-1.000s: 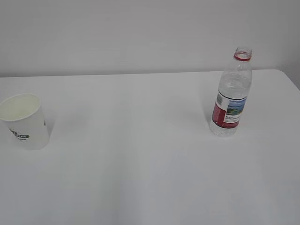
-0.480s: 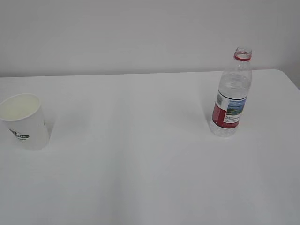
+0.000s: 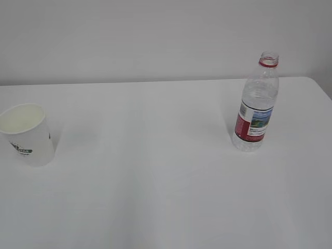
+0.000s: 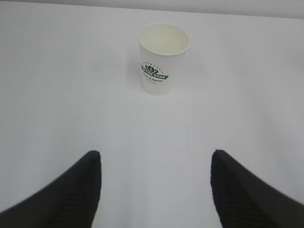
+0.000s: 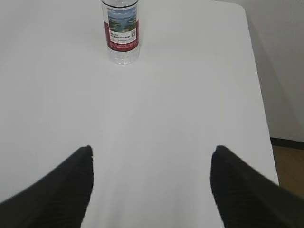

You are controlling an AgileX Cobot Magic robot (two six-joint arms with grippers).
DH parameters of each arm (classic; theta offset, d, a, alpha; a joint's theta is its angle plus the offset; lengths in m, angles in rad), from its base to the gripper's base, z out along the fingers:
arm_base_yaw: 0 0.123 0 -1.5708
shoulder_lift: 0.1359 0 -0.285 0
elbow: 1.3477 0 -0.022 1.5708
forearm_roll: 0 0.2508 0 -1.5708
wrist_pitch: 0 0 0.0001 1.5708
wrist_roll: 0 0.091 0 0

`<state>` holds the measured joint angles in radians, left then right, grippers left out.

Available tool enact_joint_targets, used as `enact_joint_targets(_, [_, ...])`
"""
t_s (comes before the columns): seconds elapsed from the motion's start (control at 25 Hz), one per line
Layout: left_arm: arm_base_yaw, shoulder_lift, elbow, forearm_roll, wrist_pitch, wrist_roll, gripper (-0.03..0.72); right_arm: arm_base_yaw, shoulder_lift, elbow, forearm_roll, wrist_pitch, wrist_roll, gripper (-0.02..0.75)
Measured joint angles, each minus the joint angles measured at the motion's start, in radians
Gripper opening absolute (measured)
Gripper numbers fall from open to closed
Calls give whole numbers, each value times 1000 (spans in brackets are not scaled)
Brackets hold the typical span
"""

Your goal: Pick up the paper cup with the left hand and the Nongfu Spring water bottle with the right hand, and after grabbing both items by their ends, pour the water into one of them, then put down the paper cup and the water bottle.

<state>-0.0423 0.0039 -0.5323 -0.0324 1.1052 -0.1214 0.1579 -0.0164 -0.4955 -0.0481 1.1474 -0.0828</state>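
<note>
Cup (image 4: 163, 58) stands upright, well ahead of spread left pincer (image 4: 156, 159).

Water bottle (image 5: 121, 34) upright on white table (image 5: 190, 95), top cropped by frame edge. Right gripper (image 5: 152, 156) jaws spread wide, well short of bottle; contents apparently clear.

White table (image 3: 155, 181), pale wall (image 3: 155, 36) behind, maybe wood floor (image 5: 287, 161).
</note>
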Motion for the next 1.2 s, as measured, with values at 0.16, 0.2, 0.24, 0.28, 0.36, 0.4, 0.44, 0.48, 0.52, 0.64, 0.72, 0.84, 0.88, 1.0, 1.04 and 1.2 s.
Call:
enact_joint_targets(0.16, [0,0,0,0,0,0,514,0,0,0,0,0,0,585])
enact_joint_targets(0.2, [0,0,0,0,0,0,514,0,0,0,0,0,0,585])
enact_joint_targets(0.24, [0,0,0,0,0,0,513,0,0,0,0,0,0,585])
enact_joint_targets(0.28, [0,0,0,0,0,0,513,0,0,0,0,0,0,585])
enact_joint_targets(0.36, [0,0,0,0,0,0,513,0,0,0,0,0,0,586])
enact_joint_targets(0.4, [0,0,0,0,0,0,513,0,0,0,0,0,0,585])
enact_joint_targets(0.44, [0,0,0,0,0,0,513,0,0,0,0,0,0,586])
enact_joint_targets(0.48, [0,0,0,0,0,0,513,0,0,0,0,0,0,586])
enact_joint_targets(0.52, [0,0,0,0,0,0,513,0,0,0,0,0,0,585])
enact_joint_targets(0.64, [0,0,0,0,-1,0,513,0,0,0,0,0,0,586])
enact_joint_targets(0.72, [0,0,0,-2,-3,0,513,0,0,0,0,0,0,585])
enact_joint_targets(0.84, [0,0,0,-33,-27,0,513,0,0,0,0,0,0,585])
enact_joint_targets(0.88, [0,0,-2,-49,-44,0,513,0,0,0,0,-2,0,585])
enact_joint_targets(1.0, [0,2,-6,-81,-157,0,500,0,0,0,0,-4,2,585])
enact_joint_targets(1.04, [0,4,-6,-85,-195,0,491,0,0,0,0,-6,2,585])
enact_joint_targets(1.2, [0,59,-6,-91,-293,0,467,0,10,-16,11,-54,5,585])
